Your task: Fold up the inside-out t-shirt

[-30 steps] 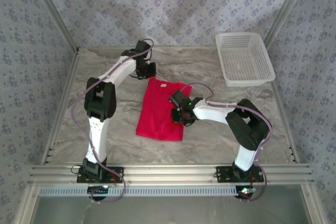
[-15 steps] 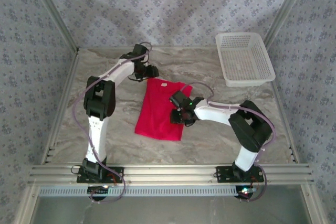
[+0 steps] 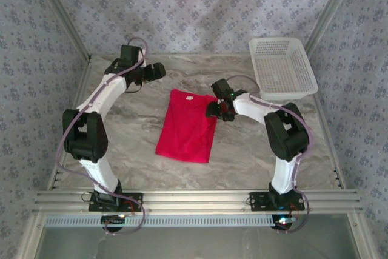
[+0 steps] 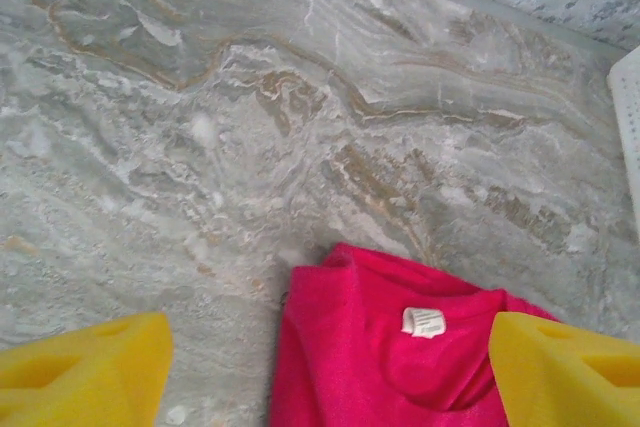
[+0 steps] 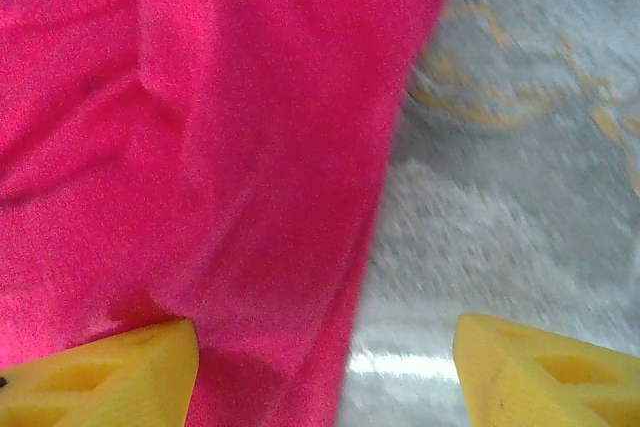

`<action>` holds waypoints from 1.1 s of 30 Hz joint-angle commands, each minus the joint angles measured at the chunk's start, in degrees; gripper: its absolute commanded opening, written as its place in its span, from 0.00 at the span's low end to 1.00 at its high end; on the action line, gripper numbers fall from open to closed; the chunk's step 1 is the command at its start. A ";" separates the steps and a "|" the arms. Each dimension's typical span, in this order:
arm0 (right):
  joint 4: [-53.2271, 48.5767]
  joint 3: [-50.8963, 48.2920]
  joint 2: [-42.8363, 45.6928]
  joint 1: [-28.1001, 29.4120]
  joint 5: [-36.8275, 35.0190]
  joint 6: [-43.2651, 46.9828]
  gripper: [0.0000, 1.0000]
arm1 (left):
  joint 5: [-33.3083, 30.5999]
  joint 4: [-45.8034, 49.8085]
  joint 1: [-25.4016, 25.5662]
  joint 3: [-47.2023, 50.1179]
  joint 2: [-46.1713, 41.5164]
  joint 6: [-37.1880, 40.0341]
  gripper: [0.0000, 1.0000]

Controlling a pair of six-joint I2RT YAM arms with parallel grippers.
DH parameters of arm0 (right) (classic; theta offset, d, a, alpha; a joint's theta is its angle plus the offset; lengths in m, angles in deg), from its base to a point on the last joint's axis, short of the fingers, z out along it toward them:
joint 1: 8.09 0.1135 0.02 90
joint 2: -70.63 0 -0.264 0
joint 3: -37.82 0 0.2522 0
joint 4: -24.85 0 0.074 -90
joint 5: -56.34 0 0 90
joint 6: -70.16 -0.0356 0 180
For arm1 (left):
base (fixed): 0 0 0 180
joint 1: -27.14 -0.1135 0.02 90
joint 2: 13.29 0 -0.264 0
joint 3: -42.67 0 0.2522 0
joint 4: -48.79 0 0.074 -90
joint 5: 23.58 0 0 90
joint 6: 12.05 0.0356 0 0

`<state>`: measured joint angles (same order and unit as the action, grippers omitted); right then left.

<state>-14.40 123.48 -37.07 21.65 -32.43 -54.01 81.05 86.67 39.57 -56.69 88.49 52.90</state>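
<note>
Your right wrist view is blurred and cuts the shirt [image 5: 200,147] off on three sides; only its edge against the counter [image 5: 520,197] reads clearly. The right fingers [image 5: 100,372] stand wide, one tip over the cloth, gripping nothing. From above, the shirt lies flat mid-counter, that arm at its 2 o'clock edge. The left fingers [image 4: 80,367], wide and empty too, frame the collar and its tag [image 4: 424,322], a mere speck from above. The basket [image 3: 282,68] sits at 2 o'clock.

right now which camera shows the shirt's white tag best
The left wrist view: the white tag sits close and sharp inside the collar of the red shirt. The top external view shows a tiny pale speck there. The right wrist view looks at the shirt's side edge.
</note>
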 commanded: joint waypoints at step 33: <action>-2.19 10.80 -10.54 -3.26 21.61 19.72 0.15 | 16.12 -17.25 2.45 12.29 14.12 -0.94 0.59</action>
<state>-14.19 134.74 -48.83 18.28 -13.10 -36.05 95.98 69.58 40.79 -42.01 100.77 49.90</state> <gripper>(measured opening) 0.151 0.591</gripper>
